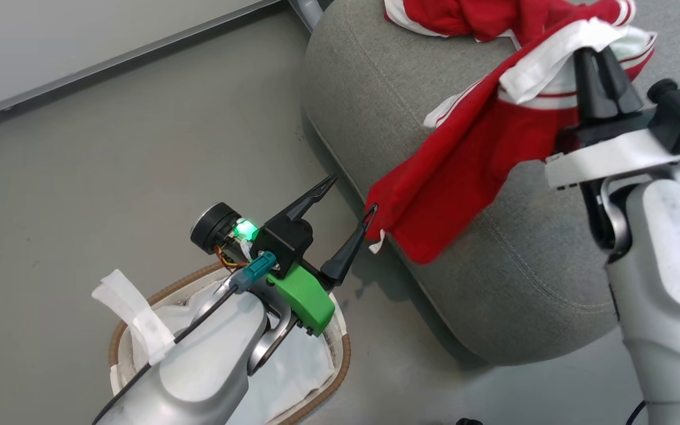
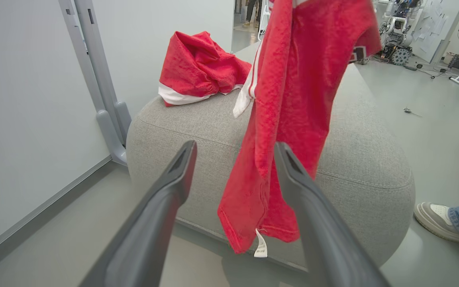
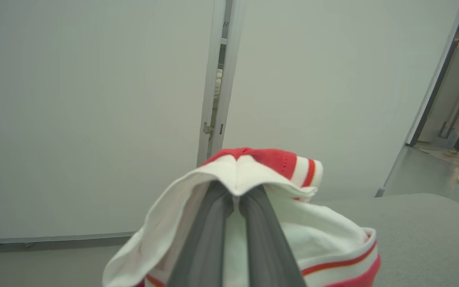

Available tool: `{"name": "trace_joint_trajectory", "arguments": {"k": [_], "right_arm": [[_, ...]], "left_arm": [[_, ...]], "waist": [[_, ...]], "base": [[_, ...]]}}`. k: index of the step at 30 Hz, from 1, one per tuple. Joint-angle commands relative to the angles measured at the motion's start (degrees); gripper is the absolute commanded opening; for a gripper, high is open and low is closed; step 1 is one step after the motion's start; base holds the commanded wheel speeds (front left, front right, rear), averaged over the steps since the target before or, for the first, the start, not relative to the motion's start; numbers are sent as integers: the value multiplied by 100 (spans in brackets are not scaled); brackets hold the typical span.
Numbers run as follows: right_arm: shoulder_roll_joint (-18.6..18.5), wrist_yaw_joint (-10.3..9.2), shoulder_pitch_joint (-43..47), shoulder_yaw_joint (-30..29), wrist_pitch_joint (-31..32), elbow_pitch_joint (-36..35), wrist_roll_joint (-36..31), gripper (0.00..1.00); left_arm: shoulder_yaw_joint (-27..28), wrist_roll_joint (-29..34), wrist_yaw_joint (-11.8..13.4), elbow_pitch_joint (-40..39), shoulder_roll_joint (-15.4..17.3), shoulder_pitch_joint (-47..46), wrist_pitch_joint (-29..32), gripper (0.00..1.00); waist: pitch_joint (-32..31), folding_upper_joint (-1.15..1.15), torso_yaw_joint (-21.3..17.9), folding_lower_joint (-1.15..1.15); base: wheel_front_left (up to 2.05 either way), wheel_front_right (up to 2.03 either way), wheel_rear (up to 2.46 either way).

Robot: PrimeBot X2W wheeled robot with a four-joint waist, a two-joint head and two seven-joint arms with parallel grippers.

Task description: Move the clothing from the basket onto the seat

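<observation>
A red garment with white panels and red-white stripes (image 1: 464, 159) hangs over the side of the grey seat (image 1: 529, 254), held up at its white striped edge (image 3: 261, 175) by my right gripper (image 1: 600, 56), which is shut on it. The same red garment (image 2: 289, 99) dangles in the left wrist view in front of the seat (image 2: 365, 159). Another red garment (image 1: 464, 15) lies bunched on the seat's top (image 2: 197, 63). My left gripper (image 1: 352, 198) stands open above the basket (image 1: 340, 360), its fingertips close to the hanging hem. The basket holds white liner (image 1: 293, 378).
A person's shoe and jeans leg (image 2: 448, 221) stand on the floor right of the seat. A grey panel foot (image 2: 110, 119) and a white wall lie behind the seat. Grey floor (image 1: 110, 147) stretches to the left of the basket.
</observation>
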Motion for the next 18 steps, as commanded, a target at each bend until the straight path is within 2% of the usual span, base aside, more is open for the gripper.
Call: {"name": "trace_joint_trajectory", "arguments": {"k": [1,6,13,18], "right_arm": [[-110,-8,-200,-77,-14,1,-38,0],[-476,-8,-1019,-779,-13,44,138,0],[-1455,-8,-2187,-1587,-12,472,-92,0],[-2078,-8,-2669,-1825,-12,922,-324,0]], "left_arm": [[-2,38,-28,4,17,-83,-3,100],[16,-2,-31,-21,-128,-169,-3,100],[-34,88,-41,-134,-295,-309,-3,100],[-26,189,-44,-225,-340,-490,-3,100]], "waist": [[144,69,199,0],[303,69,653,0],[682,69,1315,0],[1107,69,1736,0]], "base": [[0,0,0],[0,0,0],[0,0,0],[0,0,0]]}}
